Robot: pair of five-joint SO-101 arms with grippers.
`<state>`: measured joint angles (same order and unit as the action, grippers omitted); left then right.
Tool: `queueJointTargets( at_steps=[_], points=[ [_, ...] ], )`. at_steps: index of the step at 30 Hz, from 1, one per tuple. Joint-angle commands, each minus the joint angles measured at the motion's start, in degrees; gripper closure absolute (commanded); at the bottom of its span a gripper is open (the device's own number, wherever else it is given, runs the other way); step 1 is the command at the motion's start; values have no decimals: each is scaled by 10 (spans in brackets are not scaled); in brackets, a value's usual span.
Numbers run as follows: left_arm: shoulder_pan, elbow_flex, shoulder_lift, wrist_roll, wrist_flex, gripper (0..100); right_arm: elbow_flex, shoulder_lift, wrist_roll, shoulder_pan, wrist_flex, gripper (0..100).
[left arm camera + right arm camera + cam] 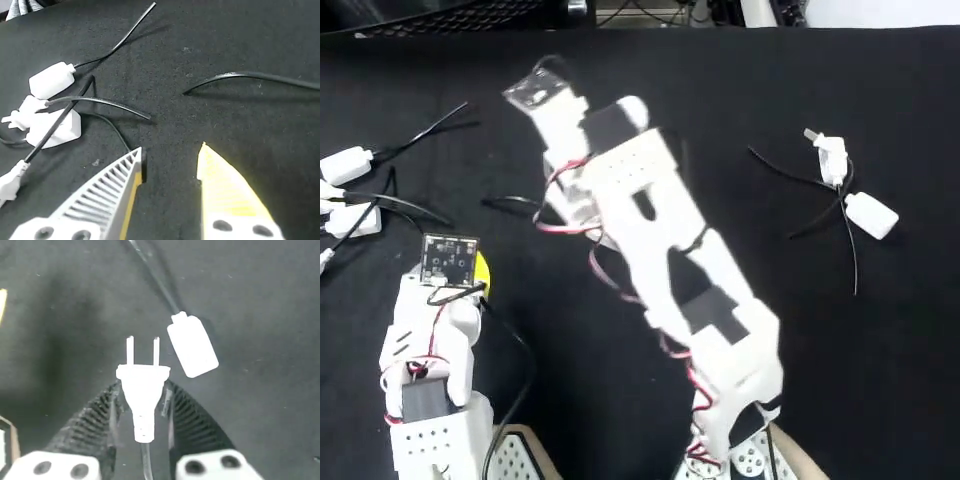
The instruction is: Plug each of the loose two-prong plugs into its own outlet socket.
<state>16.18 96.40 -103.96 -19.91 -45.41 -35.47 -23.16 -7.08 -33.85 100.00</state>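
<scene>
My right gripper is shut on a white two-prong plug, whose prongs point away from the wrist. Just beyond and to one side of it, a white outlet socket lies on the black table with its black cable running off. My left gripper is open and empty over bare cloth. Farther off lie two white sockets and a loose plug. In the high view the right arm stretches across the middle. A further plug and socket lie at the right.
Black cables trail across the table between the arms and around the left-hand cluster. Another plug lies beside the left gripper's ribbed finger. The table's back edge runs along the far side.
</scene>
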Motion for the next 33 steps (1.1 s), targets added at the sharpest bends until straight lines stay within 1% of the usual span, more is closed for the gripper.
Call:
queueJointTargets(
  at_steps=[1,4,6,10,13,15,18,23,28,33],
  points=[
    [-37,9,-4,34,31,816,-72,29,22,-16,7,986],
    [-86,4,-4,33,61,816,-116,25,51,-14,-25,986],
    [-116,-4,-4,31,89,816,-119,14,52,-13,-48,986],
    [-172,-11,-4,30,133,816,-125,-25,57,-6,-62,986],
    [-192,-7,-4,30,155,816,-149,-41,68,-5,-57,986],
    [-197,-9,-4,30,189,816,-158,-46,84,-4,-61,986],
    [-211,-16,-4,30,235,816,-161,-56,86,-3,-76,986],
    [-234,-3,-4,30,241,816,-161,-61,90,4,-98,986],
    [-241,3,-4,33,242,816,-161,-62,141,1,-98,986],
    [-255,10,-4,33,237,816,-161,-60,155,-8,-98,986]
  ],
)
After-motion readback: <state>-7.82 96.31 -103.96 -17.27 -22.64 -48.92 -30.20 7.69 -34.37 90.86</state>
